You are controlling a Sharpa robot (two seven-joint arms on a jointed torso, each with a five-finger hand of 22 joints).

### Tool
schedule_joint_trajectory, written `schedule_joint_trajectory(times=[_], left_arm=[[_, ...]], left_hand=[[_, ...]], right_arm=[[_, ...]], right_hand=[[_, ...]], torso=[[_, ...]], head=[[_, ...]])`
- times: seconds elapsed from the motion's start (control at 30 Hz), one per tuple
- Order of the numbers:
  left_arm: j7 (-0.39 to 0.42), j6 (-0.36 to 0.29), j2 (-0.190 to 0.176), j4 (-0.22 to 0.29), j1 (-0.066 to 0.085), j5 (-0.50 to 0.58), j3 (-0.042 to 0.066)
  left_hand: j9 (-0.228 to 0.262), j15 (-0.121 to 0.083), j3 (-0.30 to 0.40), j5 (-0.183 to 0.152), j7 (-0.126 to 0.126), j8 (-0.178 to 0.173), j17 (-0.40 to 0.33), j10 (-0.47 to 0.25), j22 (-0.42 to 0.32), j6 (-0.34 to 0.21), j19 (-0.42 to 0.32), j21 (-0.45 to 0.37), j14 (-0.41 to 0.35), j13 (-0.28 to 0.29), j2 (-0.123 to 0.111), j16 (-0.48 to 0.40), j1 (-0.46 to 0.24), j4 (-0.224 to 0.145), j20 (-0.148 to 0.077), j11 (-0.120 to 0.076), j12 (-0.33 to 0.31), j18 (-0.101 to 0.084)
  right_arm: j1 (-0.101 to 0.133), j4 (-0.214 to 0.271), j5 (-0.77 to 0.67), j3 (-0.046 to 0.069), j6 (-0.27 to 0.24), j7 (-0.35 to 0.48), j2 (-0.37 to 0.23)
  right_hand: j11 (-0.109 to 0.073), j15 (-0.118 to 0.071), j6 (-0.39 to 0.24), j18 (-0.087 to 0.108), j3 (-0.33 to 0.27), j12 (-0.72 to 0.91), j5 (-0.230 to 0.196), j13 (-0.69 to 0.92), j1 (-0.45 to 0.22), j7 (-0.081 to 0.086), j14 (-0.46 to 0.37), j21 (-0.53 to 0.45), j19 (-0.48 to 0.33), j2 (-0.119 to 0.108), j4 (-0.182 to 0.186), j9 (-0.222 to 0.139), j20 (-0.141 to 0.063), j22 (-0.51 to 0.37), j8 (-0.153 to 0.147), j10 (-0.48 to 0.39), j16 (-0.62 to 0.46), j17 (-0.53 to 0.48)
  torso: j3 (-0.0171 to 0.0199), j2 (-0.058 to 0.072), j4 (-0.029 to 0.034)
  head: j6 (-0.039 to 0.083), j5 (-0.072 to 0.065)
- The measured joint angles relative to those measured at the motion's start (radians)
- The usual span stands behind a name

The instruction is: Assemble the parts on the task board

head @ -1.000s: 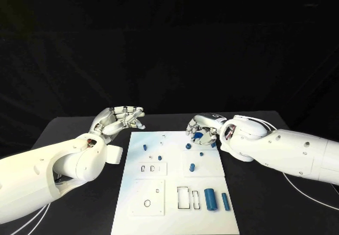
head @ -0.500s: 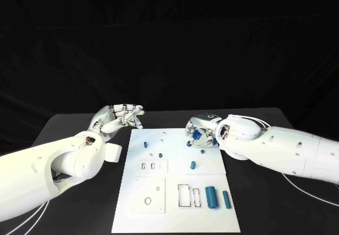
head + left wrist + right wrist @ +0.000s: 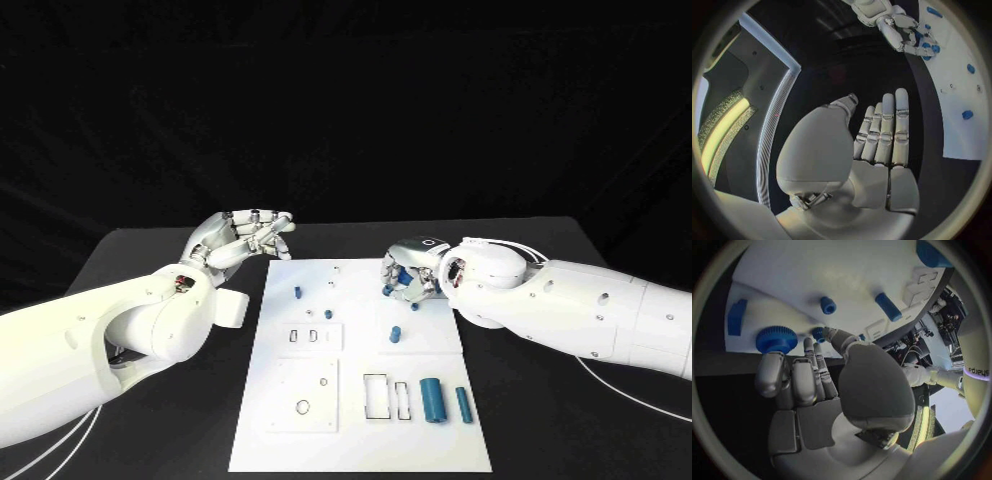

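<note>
Right robot hand (image 3: 411, 270) edged inward; wrist view reveals fingertips (image 3: 772, 371) touching blue gear (image 3: 776, 339).

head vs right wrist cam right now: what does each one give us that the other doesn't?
Head: the left hand beside the board's far corner, two big cylinders and empty slots at the board's near end. Right wrist: a ridged blue wheel at the fingers, close up, and a flat blue block. Both: right hand, white board, small blue pegs.

backdrop: black, unlit | furniture: black table (image 3: 173, 260) | floor: hidden
</note>
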Motion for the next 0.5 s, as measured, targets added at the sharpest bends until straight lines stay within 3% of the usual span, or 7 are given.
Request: schedule_joint_trajectory(times=[0.27,0.33,0.5], left_arm=[[-0.002,0.003,0.0,0.0,0.0,0.0,0.0],[-0.003,0.004,0.0,0.0,0.0,0.0,0.0],[-0.004,0.006,0.0,-0.001,0.001,0.0,0.0]], left_hand=[[0.001,0.0,0.0,0.0,0.0,0.0,0.0,0.0,0.005,0.0,-0.007,0.007,-0.007,0.0,0.0,0.004,0.0,0.0,0.0,0.0,-0.005,0.0],[0.001,0.0,0.0,0.0,0.0,0.0,0.0,0.0,0.005,0.0,-0.007,0.007,-0.007,0.0,0.0,0.004,0.0,0.0,0.0,0.0,-0.005,0.0],[0.001,0.0,0.0,0.0,0.0,0.0,0.0,0.0,0.004,0.0,-0.007,0.007,-0.007,0.0,0.0,0.004,0.0,0.0,0.0,0.0,-0.005,0.0]], right_arm=[[-0.003,-0.004,-0.005,0.0,-0.001,-0.006,0.007],[-0.004,-0.005,-0.005,0.0,-0.002,-0.007,0.008],[-0.005,-0.008,-0.005,0.0,-0.004,-0.01,0.011]], right_hand=[[-0.001,0.0,0.003,0.0,0.008,0.004,0.0,0.009,0.01,-0.003,0.0,0.015,0.007,0.011,0.019,0.008,0.0,0.023,0.0,0.013,0.015,0.012],[-0.004,0.0,0.003,0.0,0.011,0.005,0.0,0.013,-0.003,-0.003,0.0,0.02,0.014,0.024,0.036,0.012,0.0,0.03,0.0,0.026,0.023,0.016],[-0.009,0.0,0.008,0.0,0.019,0.01,-0.004,0.018,-0.001,-0.008,0.0,0.027,0.018,0.033,0.046,0.018,-0.004,0.043,0.0,0.042,0.03,0.021]], torso=[[0.0004,0.002,-0.001],[0.0006,0.003,-0.0016],[0.0007,0.004,-0.0022]], head=[[-0.001,0.005],[-0.001,0.006],[0.0,0.007]])
